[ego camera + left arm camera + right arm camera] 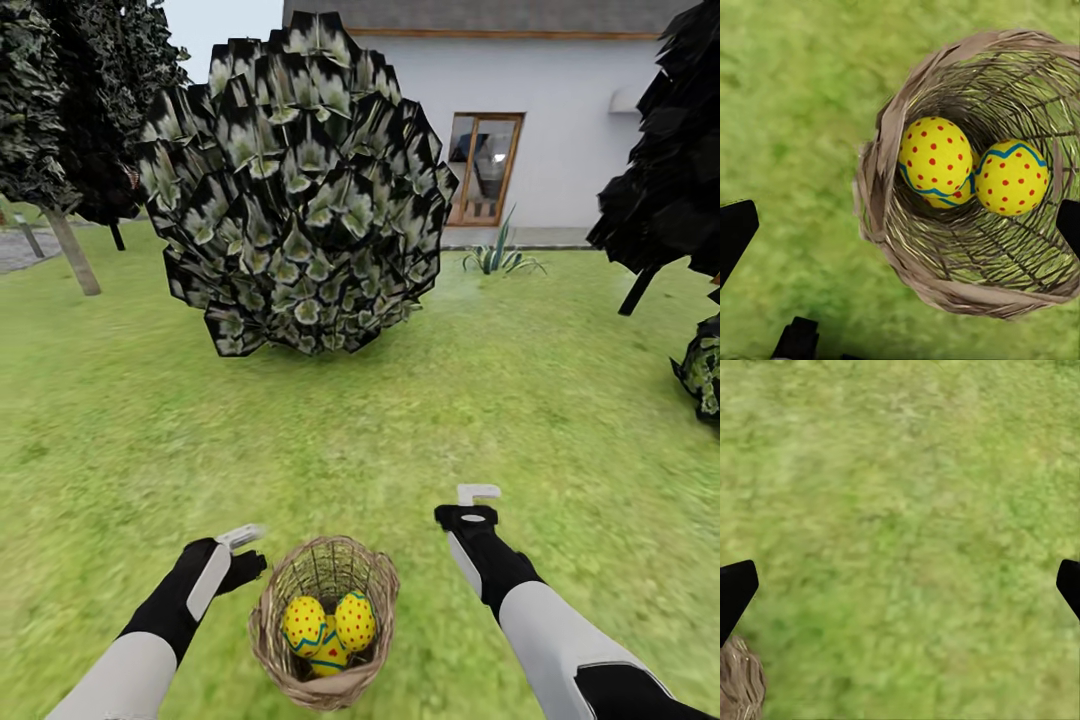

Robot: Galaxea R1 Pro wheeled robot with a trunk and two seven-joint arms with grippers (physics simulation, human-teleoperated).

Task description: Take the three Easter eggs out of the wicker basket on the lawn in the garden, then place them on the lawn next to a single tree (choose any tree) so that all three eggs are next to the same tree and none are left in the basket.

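Eggs (328,627), all three, inside the wicker basket (270,640) at 6 o'clock in the head view, on the lawn (500,400). No egg lifted yet; step in hand judged to be the first pick.

White house (580,120) across 12 to 2 o'clock. Round, trunkless bush (295,190) at 12 o'clock, no target. Pale-trunked tree (72,250) at 10 o'clock, well apart from the basket; likely drop spot. Thin dark-trunked tree (640,285) at 3 o'clock.

Left pincer (240,540) just beside the basket rim at 7 o'clock, spread and empty in its wrist view, two eggs in plain sight, third tucked beneath. Right pincer (472,500) at 5 o'clock over bare grass, spread, empty.

Next move, as a judgement: left pincer down into the basket mouth, centred on the near egg (934,157), clear of the rim, then pressed together gently.
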